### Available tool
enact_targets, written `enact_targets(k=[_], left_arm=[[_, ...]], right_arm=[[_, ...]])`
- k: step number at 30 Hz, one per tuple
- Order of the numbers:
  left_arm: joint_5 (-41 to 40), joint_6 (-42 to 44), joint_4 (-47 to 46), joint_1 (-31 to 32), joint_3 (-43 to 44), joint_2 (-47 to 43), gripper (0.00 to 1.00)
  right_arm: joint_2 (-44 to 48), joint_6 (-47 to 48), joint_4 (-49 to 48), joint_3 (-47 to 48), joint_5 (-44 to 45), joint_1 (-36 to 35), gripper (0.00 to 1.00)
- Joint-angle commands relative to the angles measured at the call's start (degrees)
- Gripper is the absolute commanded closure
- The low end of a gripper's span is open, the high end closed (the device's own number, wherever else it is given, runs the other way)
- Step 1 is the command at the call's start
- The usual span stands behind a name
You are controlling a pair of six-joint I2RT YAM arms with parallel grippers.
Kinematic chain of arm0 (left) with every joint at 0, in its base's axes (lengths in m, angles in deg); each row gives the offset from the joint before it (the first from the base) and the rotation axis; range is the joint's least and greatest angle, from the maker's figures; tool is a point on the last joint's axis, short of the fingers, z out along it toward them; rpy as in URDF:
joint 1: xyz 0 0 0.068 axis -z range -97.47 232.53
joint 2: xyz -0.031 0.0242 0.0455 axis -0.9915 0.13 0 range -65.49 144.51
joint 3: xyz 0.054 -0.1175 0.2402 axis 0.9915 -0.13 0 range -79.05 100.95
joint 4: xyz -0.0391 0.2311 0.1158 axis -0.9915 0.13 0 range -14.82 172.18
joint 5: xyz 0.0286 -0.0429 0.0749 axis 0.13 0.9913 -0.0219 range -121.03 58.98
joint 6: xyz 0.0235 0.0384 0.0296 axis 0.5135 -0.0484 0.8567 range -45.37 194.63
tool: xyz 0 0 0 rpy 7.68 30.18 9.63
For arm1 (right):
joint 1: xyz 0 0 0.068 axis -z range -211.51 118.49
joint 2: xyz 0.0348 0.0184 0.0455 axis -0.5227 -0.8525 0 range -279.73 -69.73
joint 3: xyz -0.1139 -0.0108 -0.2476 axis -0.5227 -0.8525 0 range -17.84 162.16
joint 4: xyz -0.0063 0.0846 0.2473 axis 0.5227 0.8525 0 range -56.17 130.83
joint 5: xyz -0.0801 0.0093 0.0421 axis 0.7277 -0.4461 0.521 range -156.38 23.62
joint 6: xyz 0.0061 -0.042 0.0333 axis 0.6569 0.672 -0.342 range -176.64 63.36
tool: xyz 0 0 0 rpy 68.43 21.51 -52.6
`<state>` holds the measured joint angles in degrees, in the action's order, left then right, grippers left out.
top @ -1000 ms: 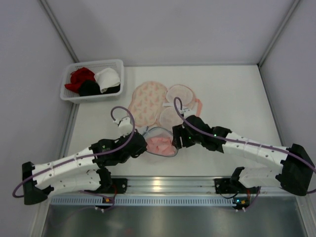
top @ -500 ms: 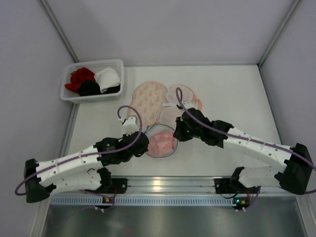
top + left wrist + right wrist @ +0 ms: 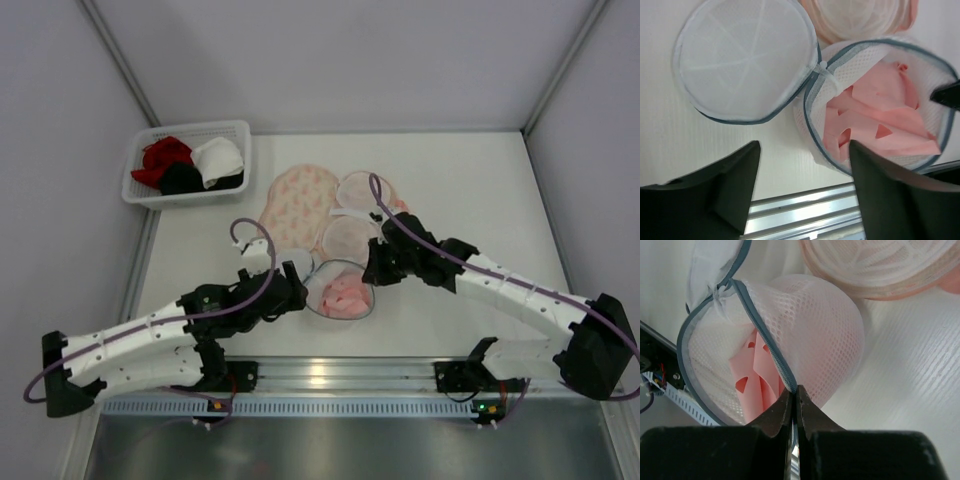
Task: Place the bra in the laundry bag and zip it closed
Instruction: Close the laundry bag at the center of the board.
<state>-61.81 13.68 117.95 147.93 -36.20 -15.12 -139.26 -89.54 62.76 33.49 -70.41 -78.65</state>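
The laundry bag [image 3: 362, 300] is a round white mesh pouch with a grey-blue zip rim [image 3: 765, 340], lying near the table's front edge. Its flat lid [image 3: 747, 60] is folded open to the left. The pale pink bra [image 3: 875, 125] lies crumpled inside the pouch [image 3: 825, 325] and shows there too as pink folds [image 3: 757, 370]. My right gripper [image 3: 372, 272] is shut on the zip rim at the pouch's far right side [image 3: 794, 391]. My left gripper [image 3: 300, 292] stands open at the pouch's left, with only bare table between its fingers [image 3: 802, 192].
A peach floral pouch [image 3: 298, 205] and two round peach mesh halves [image 3: 365, 188] lie just behind the white bag. A white basket [image 3: 140, 192] holding red, black and white garments sits at the back left. The metal rail [image 3: 805, 212] runs along the front edge.
My left gripper has opened and let go of the bag's left rim. My right gripper has shut on the zip rim, and the bag has shifted a little to the right.
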Motion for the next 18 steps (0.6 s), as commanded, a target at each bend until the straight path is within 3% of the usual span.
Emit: enact_targets(k=[1, 5, 11, 18], left_arm=[[-4.7, -4.3, -0.9, -0.1, -2.3, -6.7, 0.18], [-5.6, -19.1, 2.6, -0.2, -8.5, -13.3, 0.02], [-9.4, -42.3, 2.4, -0.2, -20.9, -22.2, 0.02], [-20.2, -47.7, 0.0, -0.2, -23.9, -27.0, 0.02]], right_arm=[[0.7, 1.6, -1.5, -0.1, -4.3, 1.8, 1.0], [0.7, 1.4, -2.1, -1.1, -5.9, 2.2, 1.0], [1.0, 1.4, -2.0, -1.6, -6.0, 2.5, 1.0], [1.2, 1.4, -2.9, -2.4, -8.0, 2.6, 1.0]])
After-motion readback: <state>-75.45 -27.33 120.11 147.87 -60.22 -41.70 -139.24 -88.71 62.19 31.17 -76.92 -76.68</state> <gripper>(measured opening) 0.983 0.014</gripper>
